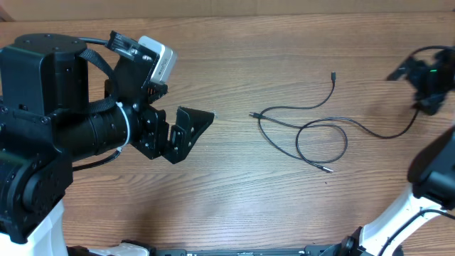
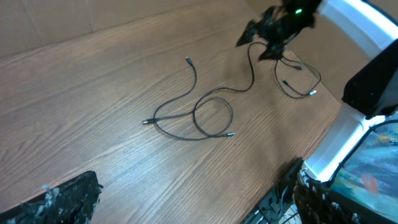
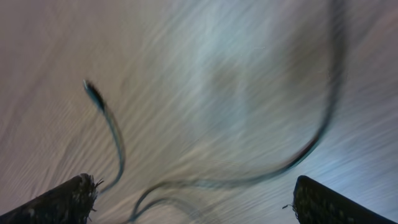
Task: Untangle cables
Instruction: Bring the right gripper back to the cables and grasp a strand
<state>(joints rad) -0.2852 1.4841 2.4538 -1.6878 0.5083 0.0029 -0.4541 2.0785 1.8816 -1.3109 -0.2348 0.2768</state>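
- cables [image 1: 322,121]: thin black wires lying loose on the wood table [image 1: 234,206]. In the overhead view they sit right of centre, between the two arms and nearer the right one.
- The main strand makes one open loop, flat on the wood, with a crossing at the loop's left side.
- top plug [image 1: 333,74]: free end at the back, with its wire curving down and to the left.
- left plug [image 1: 252,114]: free end pointing at the left arm, just left of the loop.
- bottom plug [image 1: 327,169]: free end just below the loop.
- One strand runs off the loop to the right and bends up toward the right arm. I cannot tell from overhead where it ends.
- second bunch [image 2: 305,95]: in the left wrist view, a smaller tangle of thin wire with tiny ends. It lies past the main loop, near the right gripper.
- right gripper [image 3: 193,183]: at the far right edge of the table, over the right end of the wire. Its wrist view is badly blurred. Both fingertips sit far apart in the bottom corners, and a wire curves across the wood between them, with a plug end at upper left. Nothing looks pinched.
- left gripper [image 1: 183,135]: on the left side of the table, well apart from the cables and pointing toward them. Its fingers are spread with nothing between them.
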